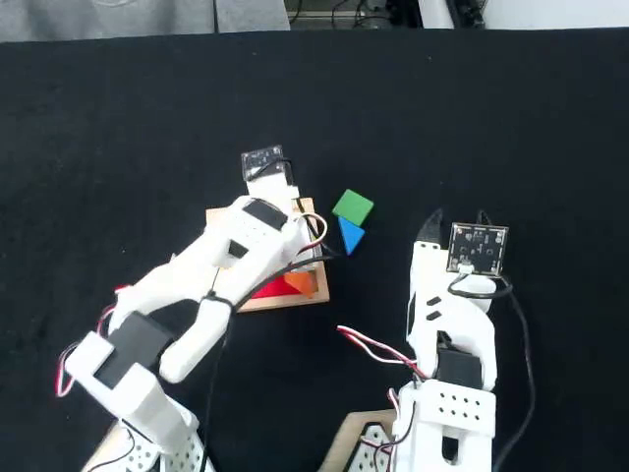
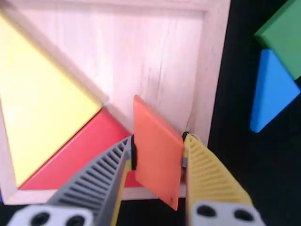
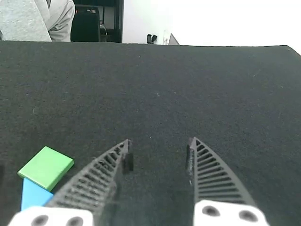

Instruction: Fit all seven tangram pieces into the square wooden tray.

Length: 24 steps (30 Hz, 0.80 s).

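Currently left hand (image 2: 158, 140) grips one orange piece (image 2: 156, 167) at tray (image 2: 216, 70); right hand (image 3: 159, 142) open.

Pale bare wood grain on the tray (image 2: 214, 70), a smooth matt orange piece (image 2: 157, 165) between my left end effector's (image 2: 158, 140) ribbed plastic fingers (image 2: 209, 174), black matt cloth surface (image 1: 147, 108)

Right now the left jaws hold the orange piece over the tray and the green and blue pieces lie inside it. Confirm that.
No: the green piece and blue piece lie outside the tray, on the black table beside it, as the high view shows. The left jaws do hold the orange piece over the tray.
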Available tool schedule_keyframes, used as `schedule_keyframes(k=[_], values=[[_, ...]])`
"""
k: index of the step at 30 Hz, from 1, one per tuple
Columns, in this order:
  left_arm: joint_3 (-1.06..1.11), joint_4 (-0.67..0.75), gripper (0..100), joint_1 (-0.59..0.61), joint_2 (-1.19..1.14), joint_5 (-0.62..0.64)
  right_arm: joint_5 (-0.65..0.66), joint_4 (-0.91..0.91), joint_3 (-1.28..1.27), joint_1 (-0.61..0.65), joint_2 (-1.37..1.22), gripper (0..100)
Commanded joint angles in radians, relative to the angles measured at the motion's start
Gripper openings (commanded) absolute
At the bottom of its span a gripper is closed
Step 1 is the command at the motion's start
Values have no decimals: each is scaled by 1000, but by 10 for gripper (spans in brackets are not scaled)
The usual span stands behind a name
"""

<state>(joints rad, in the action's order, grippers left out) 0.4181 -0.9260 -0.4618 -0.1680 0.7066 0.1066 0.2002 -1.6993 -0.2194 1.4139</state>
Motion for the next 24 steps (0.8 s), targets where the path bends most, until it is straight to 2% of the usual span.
schedule_keyframes(k=[1,5,24], values=[[-159,-110,216,1,-54,-9,-3,-28,24,23,4,198],[-243,-170,298,2,-98,-5,-3,-28,24,25,4,198],[-305,-169,302,16,-143,-5,-3,-28,24,26,4,198]])
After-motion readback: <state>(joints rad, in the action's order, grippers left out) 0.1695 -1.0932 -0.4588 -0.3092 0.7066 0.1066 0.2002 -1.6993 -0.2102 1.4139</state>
